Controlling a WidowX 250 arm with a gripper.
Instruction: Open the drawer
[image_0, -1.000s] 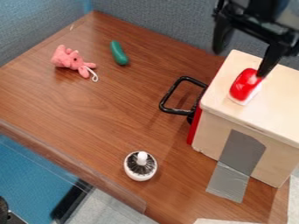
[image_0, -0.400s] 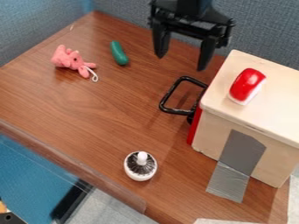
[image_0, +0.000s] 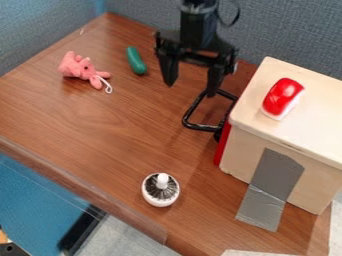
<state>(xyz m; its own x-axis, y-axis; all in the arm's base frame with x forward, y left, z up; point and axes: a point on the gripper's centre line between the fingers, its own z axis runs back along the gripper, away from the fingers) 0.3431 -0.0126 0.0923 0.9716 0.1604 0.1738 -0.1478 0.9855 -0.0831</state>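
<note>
My gripper (image_0: 191, 90) hangs open over the upper middle of the table, its two fingers pointing down and well apart, with nothing between them. The fingertip on the picture's right overlaps the top of the black drawer handle (image_0: 192, 111) in the view; whether they touch I cannot tell. The handle is a bent loop standing out to the left from the red drawer front (image_0: 223, 145). That front sits flush against the left side of the pale wooden box (image_0: 267, 145), so the drawer looks closed.
On top of the box lies a red and white toy (image_0: 283, 98). A pink plush (image_0: 81, 69) and a green toy vegetable (image_0: 135, 60) lie at the upper left of the table (image_0: 100, 135). A white round object (image_0: 160, 189) stands near the front edge.
From above the box at the upper right, my gripper has moved left, then down a little toward the handle. The drawer and the objects stayed in place.
</note>
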